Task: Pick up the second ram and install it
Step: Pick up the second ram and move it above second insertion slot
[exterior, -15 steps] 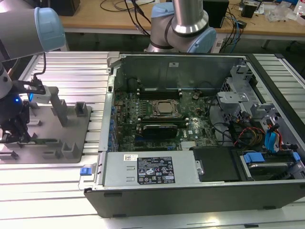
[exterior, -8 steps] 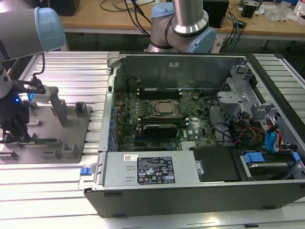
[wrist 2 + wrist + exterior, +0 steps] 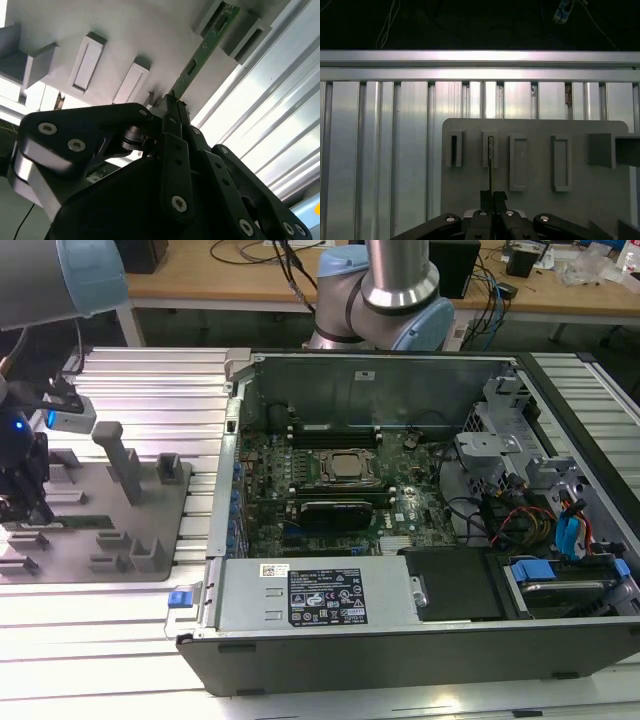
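Note:
The second ram [image 3: 206,44] is a slim green board stick held on edge in my gripper above the slotted grey holders on the grey fixture plate [image 3: 580,205]. In the first wrist view it shows edge-on as a thin line [image 3: 490,167]. My gripper [image 3: 172,102] is shut on the middle of the stick, with the black fingertips [image 3: 499,196] pressed together on either side of it. In the exterior view the gripper [image 3: 22,508] hangs low over the plate at the far left, and the ram [image 3: 78,523] is held level in it.
The open computer case [image 3: 400,370] stands to the exterior view's right, with the processor socket [image 3: 347,468], long black memory slots [image 3: 330,432] behind it and a black card [image 3: 345,510] in front. Grey posts [image 3: 122,460] rise from the plate. Ribbed aluminium table [image 3: 380,150] surrounds it.

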Tool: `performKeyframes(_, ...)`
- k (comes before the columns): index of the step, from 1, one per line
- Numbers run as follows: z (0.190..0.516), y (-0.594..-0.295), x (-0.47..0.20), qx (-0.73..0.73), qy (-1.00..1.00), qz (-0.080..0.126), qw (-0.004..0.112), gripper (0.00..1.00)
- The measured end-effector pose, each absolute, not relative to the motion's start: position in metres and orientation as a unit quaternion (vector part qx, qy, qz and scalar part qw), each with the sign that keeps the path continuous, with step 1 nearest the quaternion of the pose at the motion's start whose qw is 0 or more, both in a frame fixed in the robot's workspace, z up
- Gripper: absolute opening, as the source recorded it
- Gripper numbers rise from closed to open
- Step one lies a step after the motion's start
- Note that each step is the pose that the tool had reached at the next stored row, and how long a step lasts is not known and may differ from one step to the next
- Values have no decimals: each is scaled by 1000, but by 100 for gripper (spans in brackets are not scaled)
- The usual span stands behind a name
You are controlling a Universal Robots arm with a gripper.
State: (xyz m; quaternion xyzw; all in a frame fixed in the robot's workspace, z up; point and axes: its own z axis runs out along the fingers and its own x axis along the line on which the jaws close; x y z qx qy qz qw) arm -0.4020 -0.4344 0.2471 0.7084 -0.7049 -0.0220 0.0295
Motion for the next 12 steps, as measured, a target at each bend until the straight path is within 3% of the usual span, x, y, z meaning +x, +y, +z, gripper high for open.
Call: performKeyframes(12,307,-434,-402,708,-705,-22,29,9)
